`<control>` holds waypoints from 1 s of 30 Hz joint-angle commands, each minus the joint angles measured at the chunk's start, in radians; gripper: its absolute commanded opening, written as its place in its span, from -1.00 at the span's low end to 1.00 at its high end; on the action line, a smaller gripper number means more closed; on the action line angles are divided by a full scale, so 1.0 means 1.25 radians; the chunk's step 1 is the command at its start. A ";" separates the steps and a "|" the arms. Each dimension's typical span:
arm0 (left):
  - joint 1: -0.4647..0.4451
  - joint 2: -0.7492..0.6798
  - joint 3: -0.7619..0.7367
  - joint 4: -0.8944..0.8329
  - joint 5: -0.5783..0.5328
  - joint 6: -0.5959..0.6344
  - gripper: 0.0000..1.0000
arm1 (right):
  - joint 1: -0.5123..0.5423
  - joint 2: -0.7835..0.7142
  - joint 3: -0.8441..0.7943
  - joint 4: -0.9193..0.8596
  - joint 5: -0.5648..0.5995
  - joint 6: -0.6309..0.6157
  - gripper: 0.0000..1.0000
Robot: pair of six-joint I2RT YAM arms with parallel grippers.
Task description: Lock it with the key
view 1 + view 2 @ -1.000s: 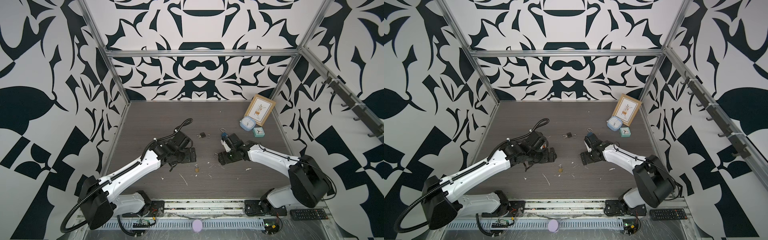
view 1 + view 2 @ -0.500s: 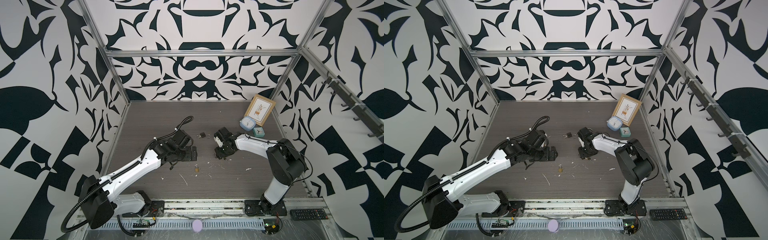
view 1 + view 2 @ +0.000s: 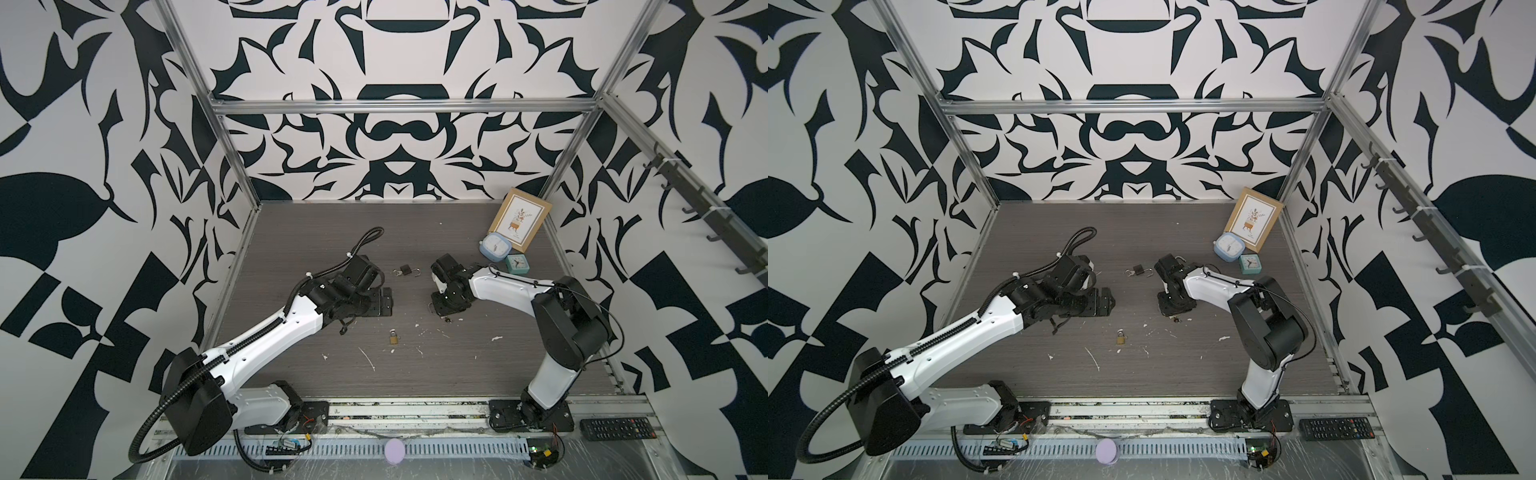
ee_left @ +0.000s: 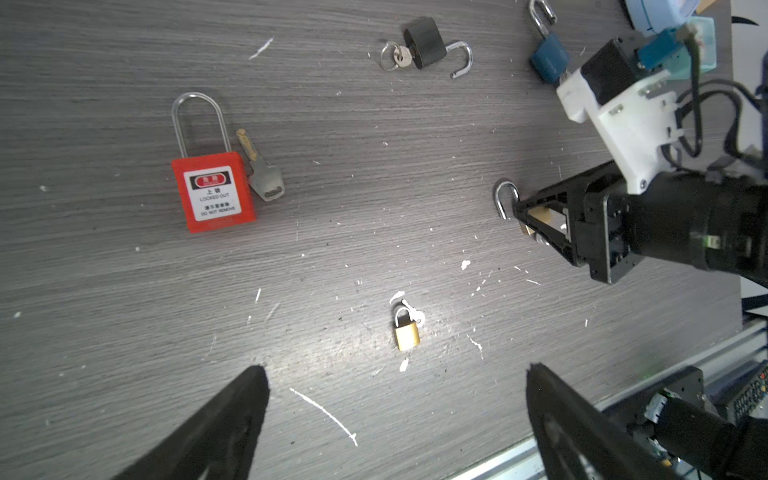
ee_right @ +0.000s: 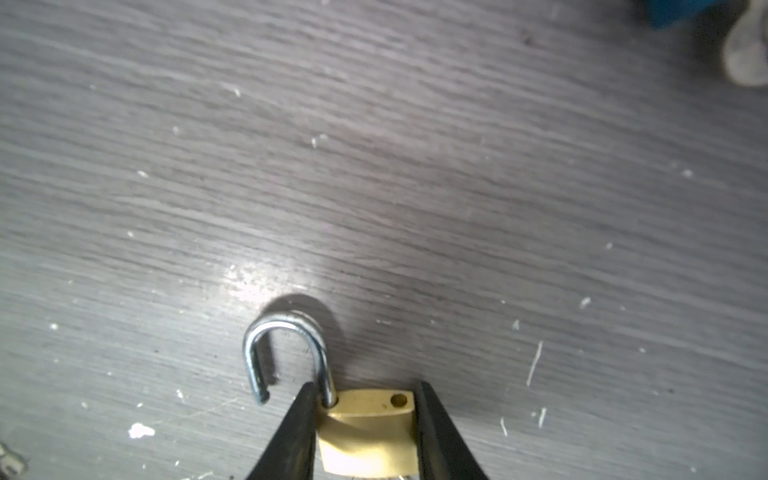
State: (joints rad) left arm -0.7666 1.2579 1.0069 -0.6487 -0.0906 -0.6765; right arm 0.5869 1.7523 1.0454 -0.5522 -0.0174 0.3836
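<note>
right hand (image 5: 365,386) grips brass padlock (image 5: 370,440) | unlatched shackle (image 5: 286,345) points straight out ahead | left hand (image 4: 397,369) spread wide

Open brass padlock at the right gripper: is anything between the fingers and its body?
Nothing visible. In the right wrist view the fingers of the right gripper sit against both sides of the open brass padlock; only bare table lies around it.

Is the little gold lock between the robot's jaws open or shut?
Open. The gold padlock has its silver shackle swung out: the free end sits beside the body, and the body's hole is empty.
</note>
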 commanded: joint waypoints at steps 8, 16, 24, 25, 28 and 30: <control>0.009 -0.049 -0.061 0.079 -0.082 0.030 0.99 | 0.119 -0.012 -0.018 -0.056 0.046 0.497 -0.26; 0.009 -0.085 -0.096 0.088 -0.074 0.048 0.99 | 0.177 -0.009 -0.019 0.001 0.070 0.699 -0.09; 0.007 -0.101 -0.089 0.069 -0.054 0.041 0.99 | 0.148 -0.160 -0.047 -0.004 0.116 0.625 0.40; 0.003 -0.098 -0.083 0.061 -0.056 0.031 0.98 | 0.136 -0.192 -0.054 -0.005 0.123 0.598 0.58; -0.034 -0.077 -0.046 0.026 -0.091 0.010 0.95 | 0.093 -0.289 -0.083 -0.019 0.140 0.508 0.74; -0.070 -0.043 -0.008 -0.003 -0.118 -0.004 0.95 | 0.063 -0.353 -0.111 -0.028 0.156 0.433 0.80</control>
State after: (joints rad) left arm -0.8097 1.1690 0.9268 -0.5911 -0.1917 -0.6491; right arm 0.6994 1.3979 0.9428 -0.5488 0.1146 1.0645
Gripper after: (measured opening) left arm 0.975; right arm 0.900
